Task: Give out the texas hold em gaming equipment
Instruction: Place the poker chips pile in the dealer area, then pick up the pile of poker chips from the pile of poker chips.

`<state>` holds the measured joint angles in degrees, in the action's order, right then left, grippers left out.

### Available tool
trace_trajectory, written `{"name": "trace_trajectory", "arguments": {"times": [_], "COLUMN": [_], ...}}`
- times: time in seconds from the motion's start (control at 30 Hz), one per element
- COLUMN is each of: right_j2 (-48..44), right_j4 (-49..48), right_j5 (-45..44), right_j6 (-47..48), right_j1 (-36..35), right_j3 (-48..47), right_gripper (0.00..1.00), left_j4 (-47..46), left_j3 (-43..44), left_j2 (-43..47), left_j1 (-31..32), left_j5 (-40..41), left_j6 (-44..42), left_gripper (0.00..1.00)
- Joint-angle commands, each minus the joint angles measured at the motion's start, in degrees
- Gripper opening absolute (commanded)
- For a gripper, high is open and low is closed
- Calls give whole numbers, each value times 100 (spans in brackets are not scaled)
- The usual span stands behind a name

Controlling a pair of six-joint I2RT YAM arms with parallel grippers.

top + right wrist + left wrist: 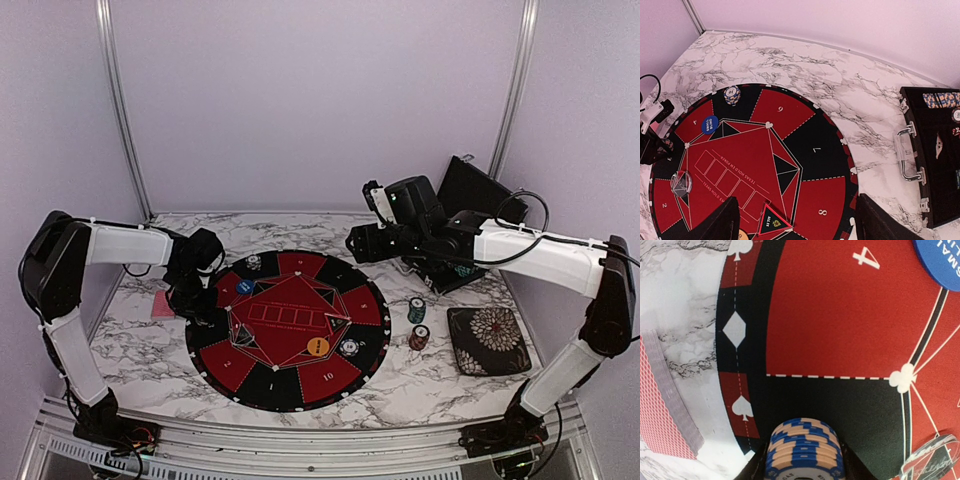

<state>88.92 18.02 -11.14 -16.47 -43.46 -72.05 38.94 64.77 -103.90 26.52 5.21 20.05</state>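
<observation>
Partway: round mat (288, 330) carries a chip stack (253, 262), blue disc (245, 286), orange disc (318, 347). Left gripper (802, 467) pinches blue-striped chips (802, 450) over its left edge; right gripper (795, 220) spread, empty. Two stacks (417, 322) and card deck (662, 405) lie off-mat

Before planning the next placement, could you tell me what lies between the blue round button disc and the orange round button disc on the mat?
In the top external view, between the blue round button disc and the orange round button disc lies only the mat's red centre panel with its outlined card boxes.
</observation>
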Motion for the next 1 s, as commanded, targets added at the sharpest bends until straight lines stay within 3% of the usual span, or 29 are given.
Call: {"name": "trace_trajectory", "arguments": {"times": [0.0,0.33,0.6,0.97], "right_j2": [-115,-143,-168,-291], "right_j4": [8,52,87,190], "right_j5": [-108,-134,-192,-500], "right_j6": [-10,-16,-27,-120], "right_j1": [32,34,33,37], "right_j3": [-28,-56,-72,-80], "right_gripper": [76,76,76,76], "left_j4": [-44,-34,70,235], "left_j3": [-111,-108,45,470], "left_j2": [-60,54,191,480], "left_j1": [-24,-24,-7,-5], "left_j5": [72,39,32,120], "left_j6": [-102,-156,-290,-380], "left_gripper": [47,70,98,99]}}
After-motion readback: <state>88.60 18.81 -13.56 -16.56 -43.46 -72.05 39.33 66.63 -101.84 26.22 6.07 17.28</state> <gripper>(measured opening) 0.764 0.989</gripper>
